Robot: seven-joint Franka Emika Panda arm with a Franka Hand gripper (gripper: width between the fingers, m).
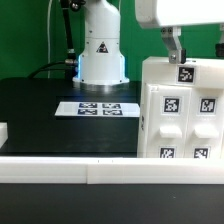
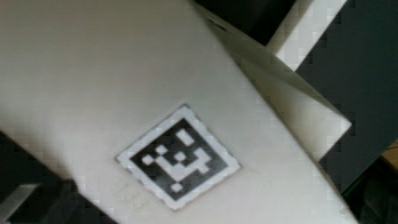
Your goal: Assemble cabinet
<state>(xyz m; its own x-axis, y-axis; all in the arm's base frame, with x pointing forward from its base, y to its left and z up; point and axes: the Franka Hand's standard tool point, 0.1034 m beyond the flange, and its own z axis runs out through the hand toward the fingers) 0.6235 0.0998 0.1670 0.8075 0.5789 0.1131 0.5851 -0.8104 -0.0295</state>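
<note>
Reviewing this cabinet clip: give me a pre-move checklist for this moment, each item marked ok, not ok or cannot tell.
1. Cabinet upright on the table, at the exterior view's right: ok.
2. Hand directly above the cabinet's top edge: ok.
3. Firm hold on the cabinet: cannot tell; the fingertips sit at the top tag, and the contact itself is not visible.
4. Wrist view useful: not ok; a white surface and one tag fill it, and no fingers show.
5. Marker board flat and apart from the cabinet: ok.
6. White rail along the front edge undisturbed: ok.
</note>
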